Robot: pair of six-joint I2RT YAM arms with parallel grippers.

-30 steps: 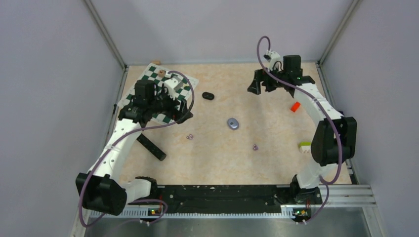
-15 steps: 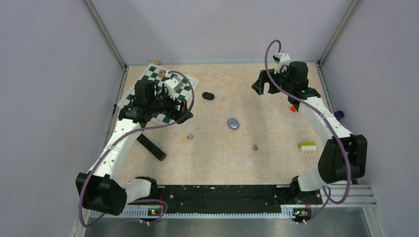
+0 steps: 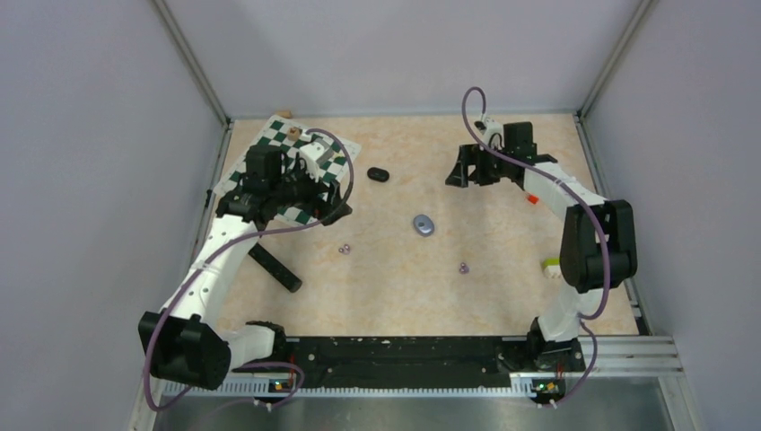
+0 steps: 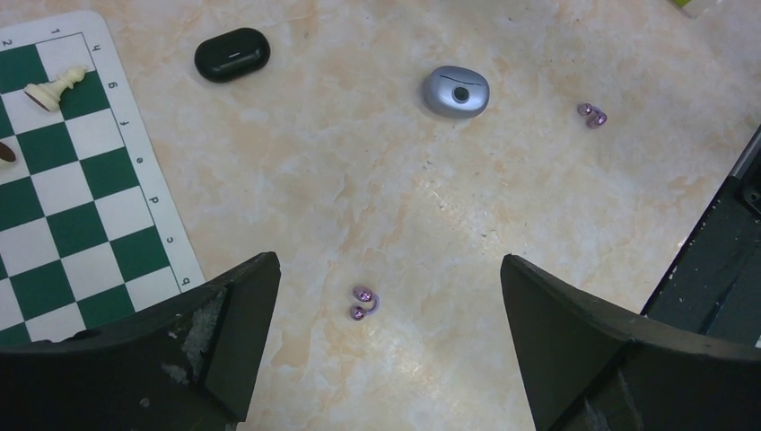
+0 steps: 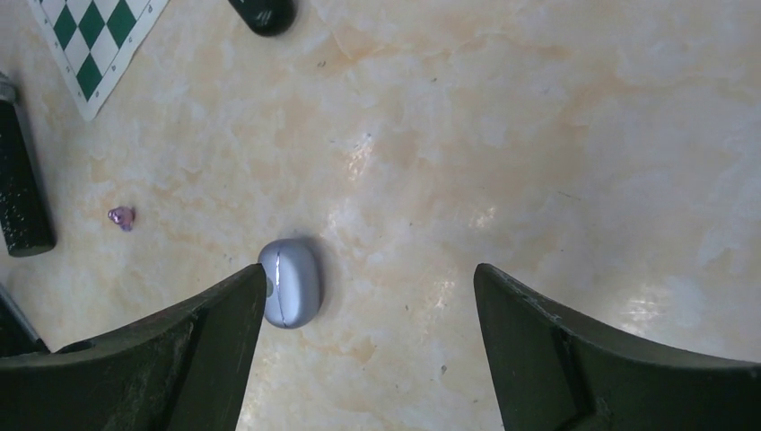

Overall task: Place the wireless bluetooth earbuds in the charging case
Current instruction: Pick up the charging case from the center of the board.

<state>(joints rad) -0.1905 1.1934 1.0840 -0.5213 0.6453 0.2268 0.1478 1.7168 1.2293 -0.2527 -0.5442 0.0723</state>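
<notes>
Top external: right arm [image 3: 561, 185] arched, fingers [image 3: 459, 172] apart.

Cropped at 12 o'clock of the right wrist view: black case [image 5: 265, 13]; at 9 o'clock: black bar [image 5: 22, 197]. Half hidden behind the right arm [image 3: 592, 242] from above: orange block [image 3: 531, 198], green-white block [image 3: 549, 264]. Too small for detail there: purple earbuds [image 3: 344, 249].

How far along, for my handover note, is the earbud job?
Done: nothing yet. One purple earbud and a second purple earbud lie loose on the table. The lilac case and black case look shut. No black buds show. In hand: nothing. The left gripper hangs open over the first bud, and the right gripper is open behind and to the right of the lilac case. Left: open a case, seat the buds.
</notes>
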